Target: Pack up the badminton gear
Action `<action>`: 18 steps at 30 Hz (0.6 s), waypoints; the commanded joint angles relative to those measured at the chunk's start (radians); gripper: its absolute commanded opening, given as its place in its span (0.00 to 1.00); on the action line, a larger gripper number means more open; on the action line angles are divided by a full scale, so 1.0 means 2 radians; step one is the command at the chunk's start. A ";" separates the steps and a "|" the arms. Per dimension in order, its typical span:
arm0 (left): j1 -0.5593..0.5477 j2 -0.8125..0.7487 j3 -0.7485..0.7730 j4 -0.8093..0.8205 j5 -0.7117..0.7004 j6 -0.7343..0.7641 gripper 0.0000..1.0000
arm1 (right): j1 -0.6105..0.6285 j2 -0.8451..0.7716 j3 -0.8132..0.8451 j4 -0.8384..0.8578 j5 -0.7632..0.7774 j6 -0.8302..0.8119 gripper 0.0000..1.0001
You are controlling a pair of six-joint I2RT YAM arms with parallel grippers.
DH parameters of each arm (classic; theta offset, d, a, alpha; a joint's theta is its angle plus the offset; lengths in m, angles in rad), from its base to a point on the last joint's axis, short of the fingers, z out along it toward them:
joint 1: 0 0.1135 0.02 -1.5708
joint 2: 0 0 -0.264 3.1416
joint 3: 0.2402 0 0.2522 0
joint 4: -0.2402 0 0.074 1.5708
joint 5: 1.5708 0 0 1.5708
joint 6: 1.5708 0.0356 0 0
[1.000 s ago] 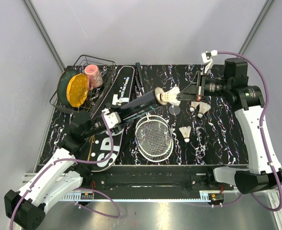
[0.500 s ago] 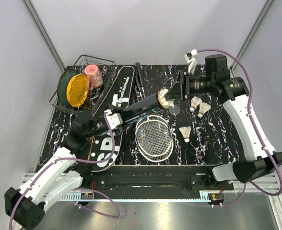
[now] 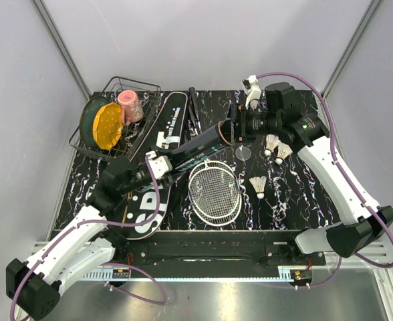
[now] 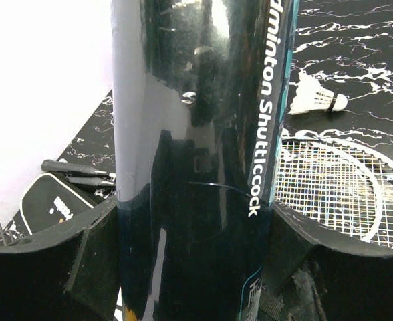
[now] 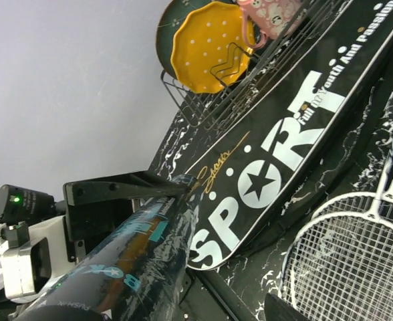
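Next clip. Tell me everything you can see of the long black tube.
The tube is a long, glossy black cylinder with white lettering that reads "Shuttlecock" and a teal stripe along its side. The left claw grips it near its near end, with fingers pressed on both sides. It is slanted over the edge of the bag, and its far end points at the right claw, which sits right at its mouth. Its inside is hidden.

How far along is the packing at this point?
Done: nothing visibly packed; the tube hides its contents. In hand: the left gripper holds the tube tilted, with the right gripper open at its mouth. Left: three shuttlecocks and the racket lie on the table, outside the bag.
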 commanded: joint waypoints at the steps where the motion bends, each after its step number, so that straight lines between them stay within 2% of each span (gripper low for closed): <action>1: -0.009 -0.008 0.017 0.096 0.004 -0.016 0.03 | 0.005 -0.025 0.015 -0.004 0.084 -0.013 0.85; 4: -0.018 -0.010 0.016 0.087 -0.037 -0.006 0.03 | 0.003 -0.060 0.042 -0.024 0.183 -0.010 0.94; 5: -0.018 -0.009 0.019 0.083 -0.073 -0.006 0.04 | 0.003 -0.074 0.043 -0.021 0.208 -0.001 0.95; 6: -0.020 -0.010 0.019 0.082 -0.095 -0.006 0.05 | 0.002 -0.102 0.037 -0.017 0.265 0.022 0.99; 7: -0.020 -0.010 0.020 0.083 -0.137 -0.012 0.05 | 0.002 -0.117 0.031 -0.012 0.300 0.040 1.00; 9: -0.021 -0.013 0.016 0.093 -0.173 -0.013 0.06 | 0.002 -0.146 0.007 -0.005 0.388 0.084 1.00; 11: -0.021 -0.017 0.012 0.102 -0.212 -0.012 0.06 | 0.002 -0.181 -0.021 -0.001 0.443 0.102 1.00; 12: -0.021 -0.018 0.012 0.101 -0.220 -0.012 0.06 | 0.001 -0.188 -0.031 -0.002 0.494 0.106 1.00; 15: -0.021 -0.024 0.012 0.101 -0.241 -0.014 0.06 | 0.001 -0.184 -0.064 -0.040 0.555 0.097 1.00; 18: -0.021 -0.029 0.015 0.097 -0.247 -0.011 0.06 | 0.000 -0.134 -0.092 -0.076 0.538 0.111 1.00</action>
